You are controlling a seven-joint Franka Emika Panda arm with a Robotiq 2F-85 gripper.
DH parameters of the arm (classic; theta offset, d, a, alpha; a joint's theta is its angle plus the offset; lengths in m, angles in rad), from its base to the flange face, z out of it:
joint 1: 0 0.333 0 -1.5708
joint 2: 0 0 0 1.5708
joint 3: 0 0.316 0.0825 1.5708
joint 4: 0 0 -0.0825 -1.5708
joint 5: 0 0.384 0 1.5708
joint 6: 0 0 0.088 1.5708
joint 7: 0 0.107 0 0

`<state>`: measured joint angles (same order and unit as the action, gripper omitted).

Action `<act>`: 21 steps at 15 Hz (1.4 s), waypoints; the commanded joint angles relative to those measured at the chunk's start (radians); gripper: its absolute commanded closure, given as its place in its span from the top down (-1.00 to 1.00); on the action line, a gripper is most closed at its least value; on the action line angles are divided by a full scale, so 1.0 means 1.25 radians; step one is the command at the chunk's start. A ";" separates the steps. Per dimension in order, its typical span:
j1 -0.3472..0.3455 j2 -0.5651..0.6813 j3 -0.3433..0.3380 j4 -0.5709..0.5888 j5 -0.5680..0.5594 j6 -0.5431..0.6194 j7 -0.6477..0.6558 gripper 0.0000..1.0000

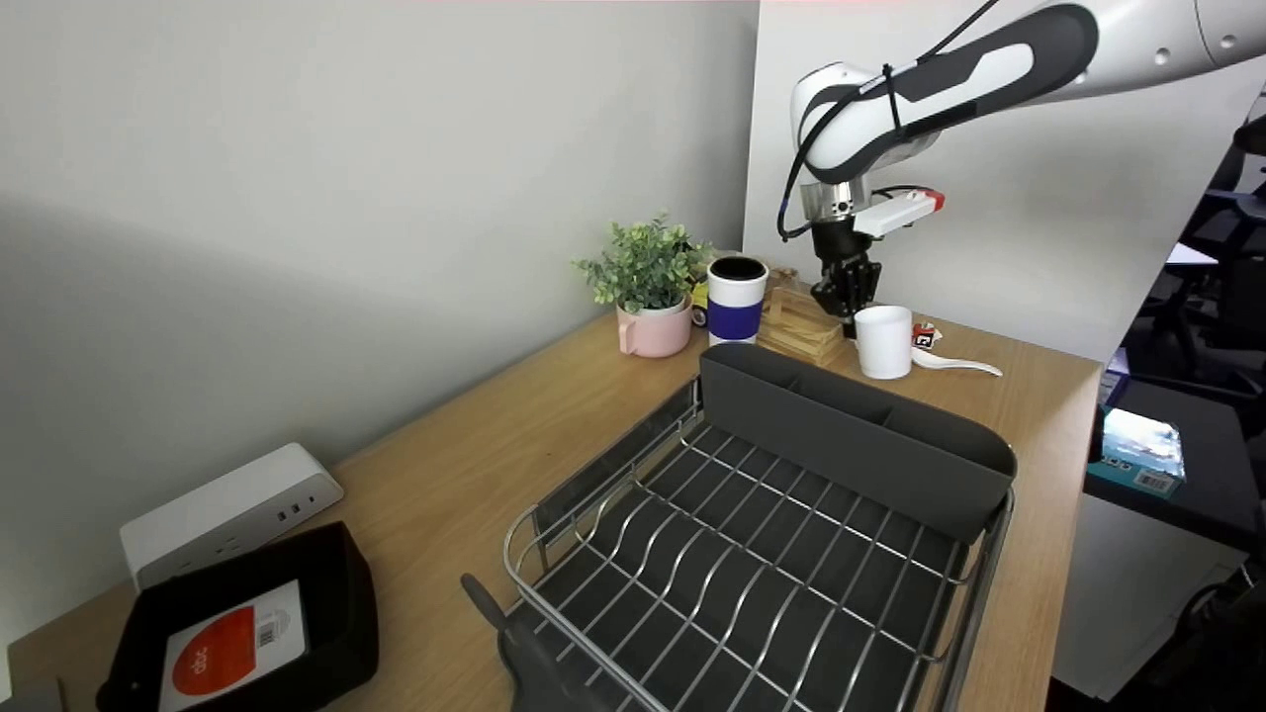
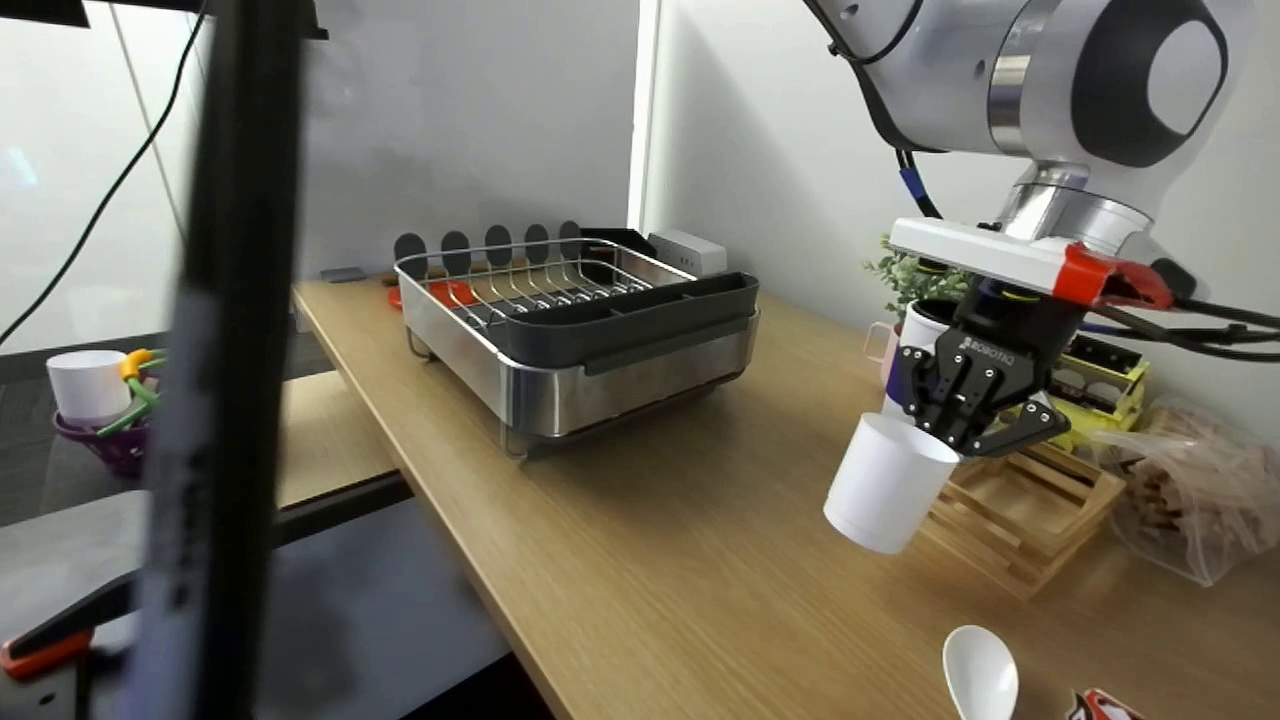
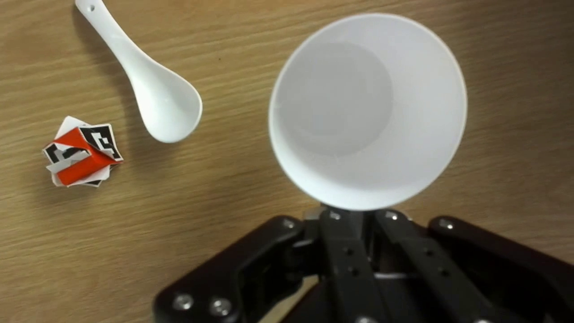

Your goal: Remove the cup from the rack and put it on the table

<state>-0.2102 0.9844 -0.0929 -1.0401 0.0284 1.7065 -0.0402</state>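
A cabled robot arm [image 1: 999, 71] hangs over a wooden table [image 1: 445, 475] bearing a dish rack [image 1: 752, 554] and a power strip [image 1: 227, 514], a dark-topped cabinet [image 1: 1128, 578] nearby, in what looks like a robotics lab or office.

Ext. cams: opp. ends of table [image 1: 475, 475], facing down
In an ext. view rack [image 1: 752, 593] nearer, in an ext. view cup [image 2: 885, 490]; both show both. Wrist: close, down into cup.

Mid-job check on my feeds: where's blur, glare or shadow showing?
Wrist view: soft shadow alongside the spoon, small glints on the dark tool, faint shading inside the cup; in an exterior view, the dark foreground post is blurred; in an exterior view, glare whitens part of the teal box.
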 commanded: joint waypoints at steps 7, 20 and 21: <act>-0.030 0.063 0.019 0.081 0.008 -0.078 -0.057 -0.95; -0.026 0.096 0.010 0.147 0.008 -0.068 -0.004 -0.95; -0.025 0.097 0.010 0.149 0.007 -0.068 -0.002 -0.95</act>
<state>-0.2347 1.0824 -0.0827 -0.9006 0.0284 1.6472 -0.0533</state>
